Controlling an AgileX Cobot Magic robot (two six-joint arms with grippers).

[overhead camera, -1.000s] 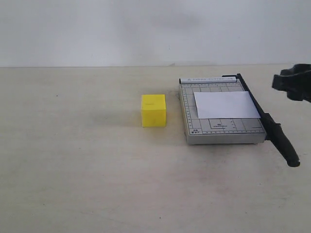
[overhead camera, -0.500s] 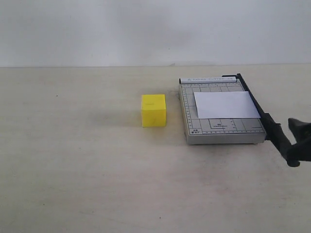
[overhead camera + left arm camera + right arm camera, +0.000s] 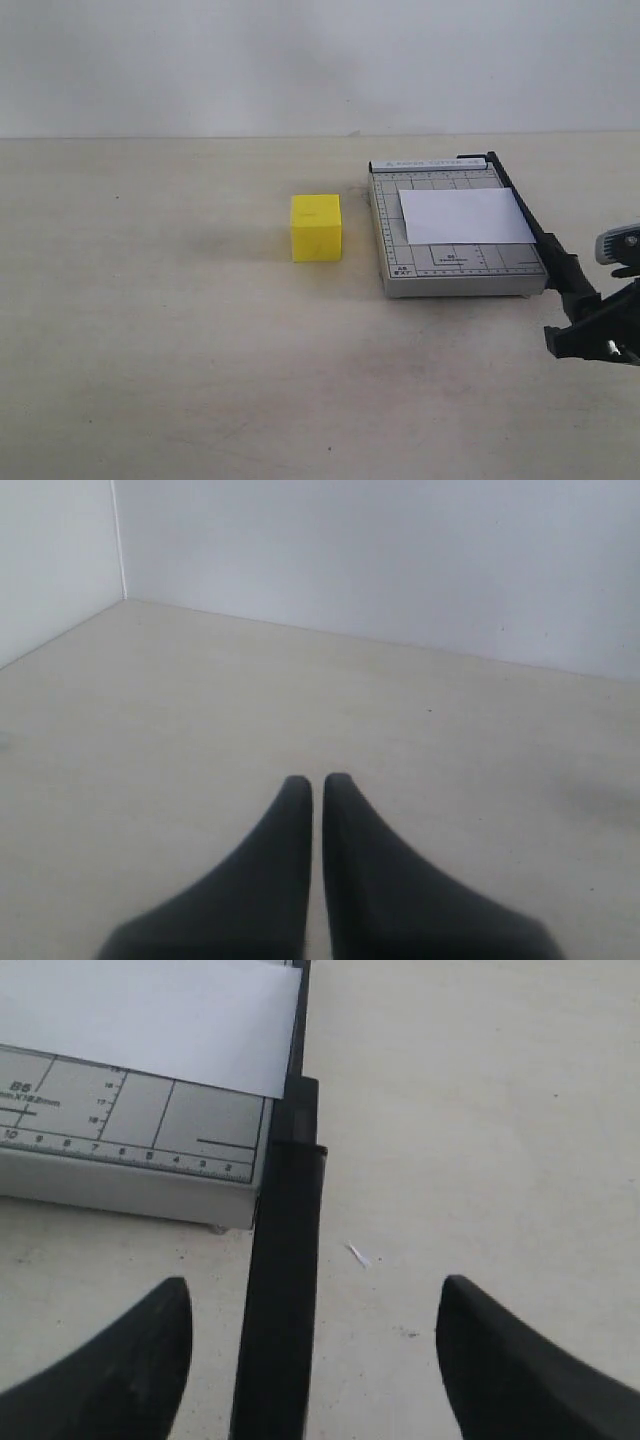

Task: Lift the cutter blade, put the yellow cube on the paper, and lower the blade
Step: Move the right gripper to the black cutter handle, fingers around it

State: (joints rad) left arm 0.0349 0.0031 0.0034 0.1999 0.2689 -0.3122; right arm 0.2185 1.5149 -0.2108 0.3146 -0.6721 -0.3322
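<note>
R jaws: wide apart, gripping nothing. The cutter blade runs straight thru the gap btwn the two fingers. Its thick black handle part sits nearer one finger than the other and, in the wrist view, touches neither. In the ext. view the R jaws sit at the handle's end and hide its tip. Can't tell how high they are above the table.

Just past the fingertips, inside the gap, a tiny white fleck lies on the table beside the handle.

Further out from the R jaws the blade is down, lying flat along one edge of the grey gridded base. The thin arm runs on to the hinge at the base's far corner.

The paper lies flat on the base, beyond the printed scale. One side is right up against the blade edge, and nothing is on top of it.

The yellow cube is well apart from the R jaws. It stands on the table near the side of the base away from the blade. It's not touching the base and not on the paper.

L jaws: together, fingers tip to tip w/ only a thin slit btwn them, holding nothing. Bare table lies under and ahead of them, then the pale wall at the far end. None of the task's things show near the L jaws.
</note>
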